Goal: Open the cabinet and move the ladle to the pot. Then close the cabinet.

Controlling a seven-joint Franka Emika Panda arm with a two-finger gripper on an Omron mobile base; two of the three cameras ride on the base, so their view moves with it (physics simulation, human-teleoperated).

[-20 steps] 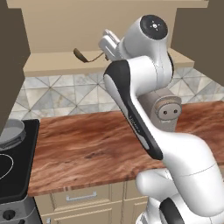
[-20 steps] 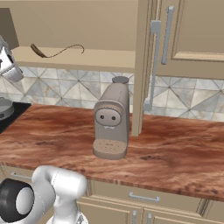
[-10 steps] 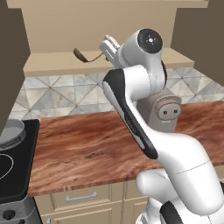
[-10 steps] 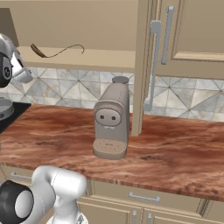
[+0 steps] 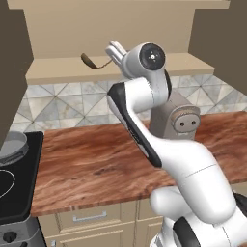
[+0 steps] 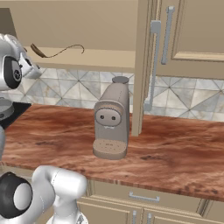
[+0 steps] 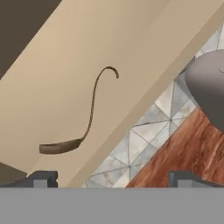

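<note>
1. The ladle [image 7: 87, 118] lies on the open cabinet [image 6: 100, 59] shelf, bowl to the left.
2. The gripper [image 7: 109, 179] hovers just short of it, jaws spread wide, holding nothing.

Kitchen, rendered. Evidence: reddish-brown wood-grain countertop [image 6: 175, 153] over tan drawer fronts with short silver handles [image 6: 144, 197], grey triangle-tile backsplash [image 5: 62, 103], tan wall cabinet with long silver bar handles [image 6: 192, 30], taupe coffee machine [image 6: 111, 122], black stovetop [image 5: 19, 183] carrying a round grey metal pot [image 5: 12, 144].
</note>
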